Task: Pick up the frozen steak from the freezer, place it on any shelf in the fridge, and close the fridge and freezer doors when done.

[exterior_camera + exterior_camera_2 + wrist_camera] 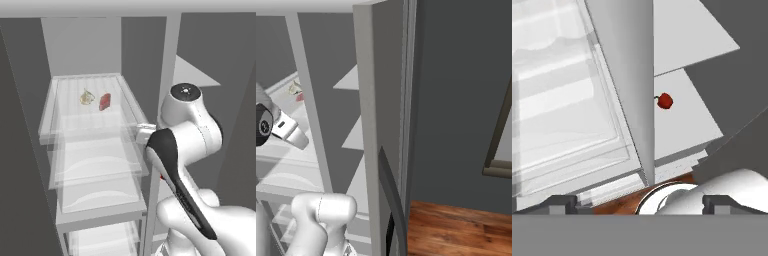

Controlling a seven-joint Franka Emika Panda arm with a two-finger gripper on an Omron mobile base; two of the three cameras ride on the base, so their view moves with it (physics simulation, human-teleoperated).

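- The flat red steak (104,101) lies on a clear freezer drawer tray (70,125), beside a pale packet (87,97).
- The gripper (639,202) hangs well apart from it, fingers spread, empty.

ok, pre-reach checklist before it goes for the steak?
1. Freezer door open: ok, clear drawers exposed in the left base view.
2. Steak located: ok, in the top drawer, beside a pale item.
3. Gripper empty: ok, nothing between the finger tips, which stand wide apart.
4. Gripper at the steak: not ok, the hand view faces the divider.
5. Fridge side open: ok, white shelves show right of the divider, a small red item on one.
6. Free shelf space: ok, bare shelf around that item.
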